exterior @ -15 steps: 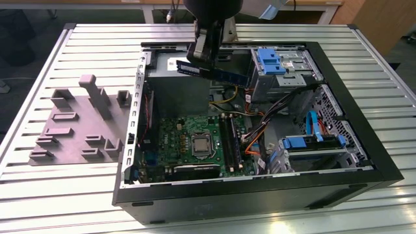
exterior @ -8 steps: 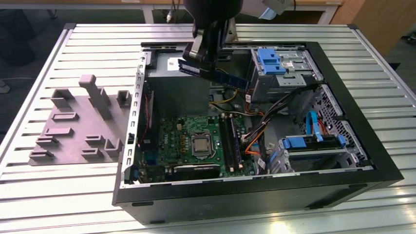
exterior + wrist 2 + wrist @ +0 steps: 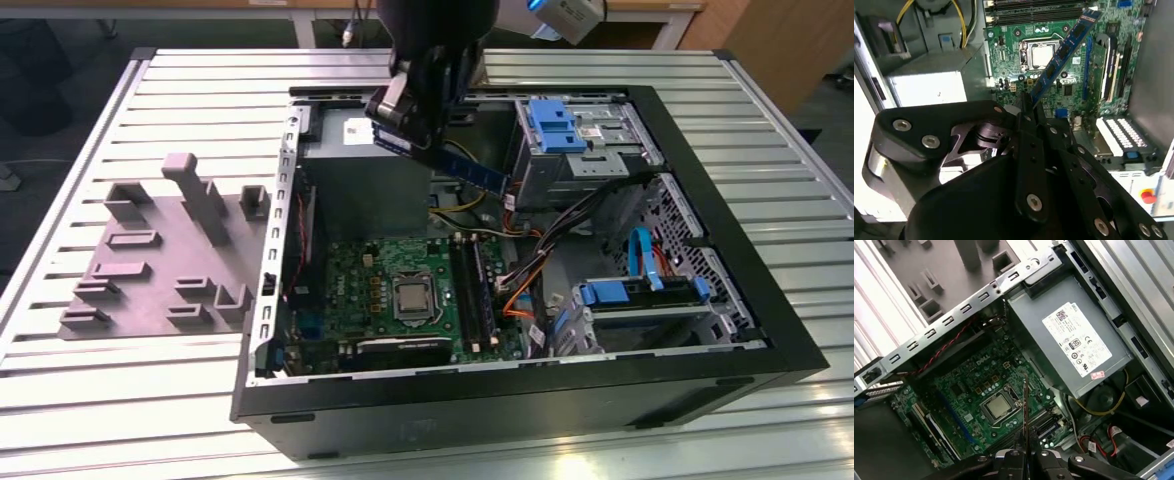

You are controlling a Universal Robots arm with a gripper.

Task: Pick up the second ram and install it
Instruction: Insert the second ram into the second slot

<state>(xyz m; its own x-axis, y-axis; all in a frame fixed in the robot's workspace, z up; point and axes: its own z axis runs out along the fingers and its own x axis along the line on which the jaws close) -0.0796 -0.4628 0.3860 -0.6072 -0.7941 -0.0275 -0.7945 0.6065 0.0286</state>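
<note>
- The second ram is held in the air above the open computer case, tilted, one end pointing toward 4 o'clock in the exterior view; it is clear of the motherboard.
- In the second wrist view the ram shows as a blue strip with dark chips, rising out of the gripper across the processor; its lower end is hidden behind the fingers.
- In the first wrist view the strip appears edge-on as a thin line, so its face cannot be made out.
- The gripper is pinched on the ram near its middle; its upper part is cut off at the frame edge in the exterior view.
- Memory slots lie beside the processor at 3 o'clock; whether one is already filled cannot be told.
- The power supply sits beside the board.
- A gray fixture rests on the slatted table at 9 o'clock from the case.
</note>
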